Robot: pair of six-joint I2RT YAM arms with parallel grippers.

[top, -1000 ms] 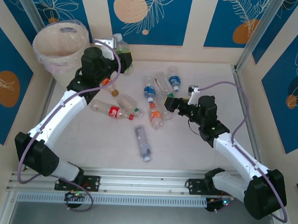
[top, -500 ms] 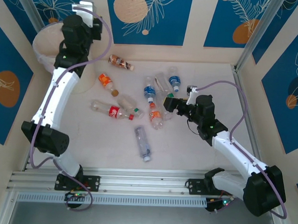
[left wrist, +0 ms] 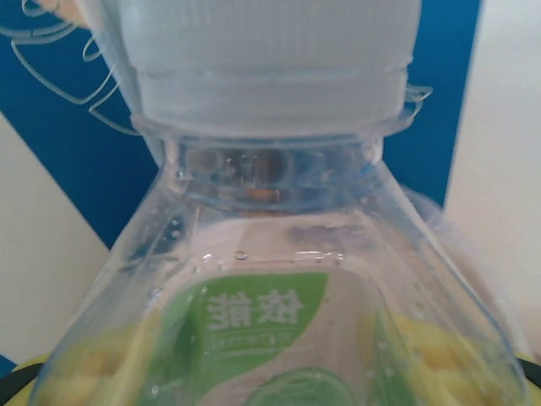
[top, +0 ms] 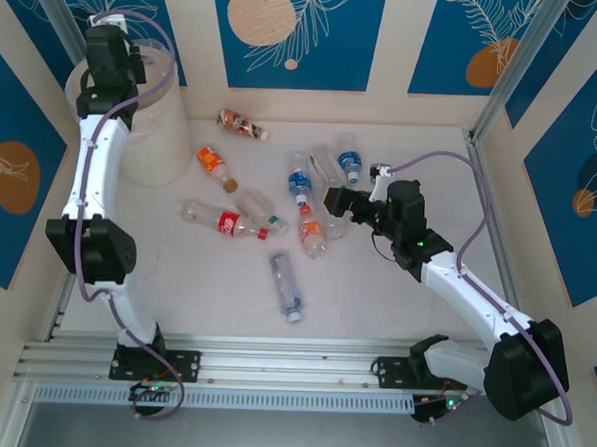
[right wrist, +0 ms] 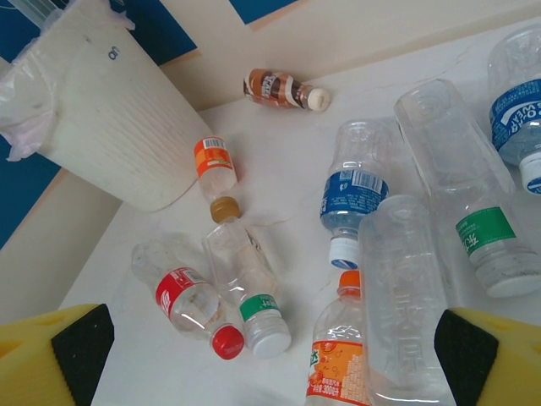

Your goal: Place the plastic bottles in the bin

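Bottle (left wrist: 270,279), seemingly between left fingers (left wrist: 24,374)

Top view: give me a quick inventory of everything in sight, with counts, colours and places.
Bin: one, cream-white, clear liner, far left corner.
Loose bottles: about ten, clear, labels red, orange, blue, green or brown, lying mid-table.
Green-label bottle: one, clear, in the left tool.
Table: one, off-white, under everything.
Left tool: one, black, over the bin, shut on the green-label bottle.
Right tool: one, yellow-tipped, open, at the cluster's right edge.
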